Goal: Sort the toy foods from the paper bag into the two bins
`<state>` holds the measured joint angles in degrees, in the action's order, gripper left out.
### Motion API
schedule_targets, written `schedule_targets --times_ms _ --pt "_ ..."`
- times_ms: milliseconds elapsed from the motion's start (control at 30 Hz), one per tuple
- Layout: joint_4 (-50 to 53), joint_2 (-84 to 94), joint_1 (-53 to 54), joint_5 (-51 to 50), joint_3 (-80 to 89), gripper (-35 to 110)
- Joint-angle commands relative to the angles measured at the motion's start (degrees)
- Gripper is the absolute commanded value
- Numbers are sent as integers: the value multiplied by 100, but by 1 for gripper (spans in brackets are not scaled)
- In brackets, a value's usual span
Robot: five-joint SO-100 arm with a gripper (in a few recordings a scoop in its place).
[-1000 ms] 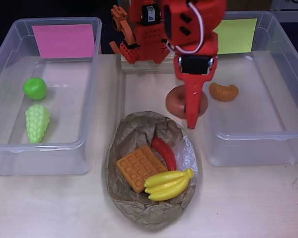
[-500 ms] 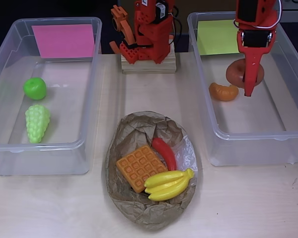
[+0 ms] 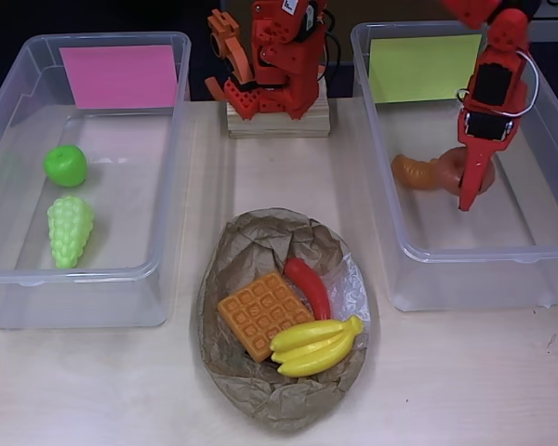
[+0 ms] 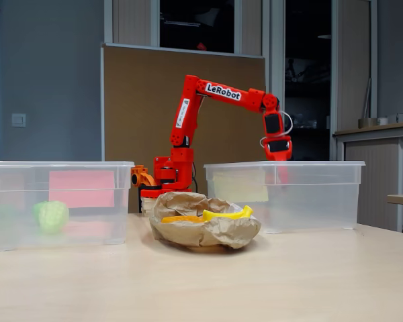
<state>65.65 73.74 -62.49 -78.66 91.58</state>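
Red plastic pincer (image 3: 467, 190), grip state indiscernible, overlapping glossy brown ring donut (image 3: 454, 169); ridged orange croissant (image 3: 415, 173) left, inside clear tub (image 3: 465, 269).

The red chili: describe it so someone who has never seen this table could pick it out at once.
In the overhead view, find the crumpled brown paper bag at the table's middle, between the two clear bins. Three toys lie on it. The red chili is the slim curved glossy red piece, beside the square orange waffle and above the yellow bananas.

Pale table (image 3: 465, 381): two bins (image 3: 84, 177), paper bag (image 3: 260, 390), arm base (image 3: 277, 119).
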Motion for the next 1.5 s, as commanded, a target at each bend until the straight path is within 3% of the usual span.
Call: schedule_targets --times_ms 0,400,600,833,1033,1233,1467 --pt "-88 -352 -220 -396 -413 39" --pt "-352 -1222 -343 -563 -1099 53" --pt "-387 -844 -396 -352 -1011 60" --pt "396 343 -369 -141 -800 59" --pt "1011 1521 237 1046 -686 53" --pt "1011 2461 1213 2962 -703 45" --pt "888 2751 2628 5124 -879 24"
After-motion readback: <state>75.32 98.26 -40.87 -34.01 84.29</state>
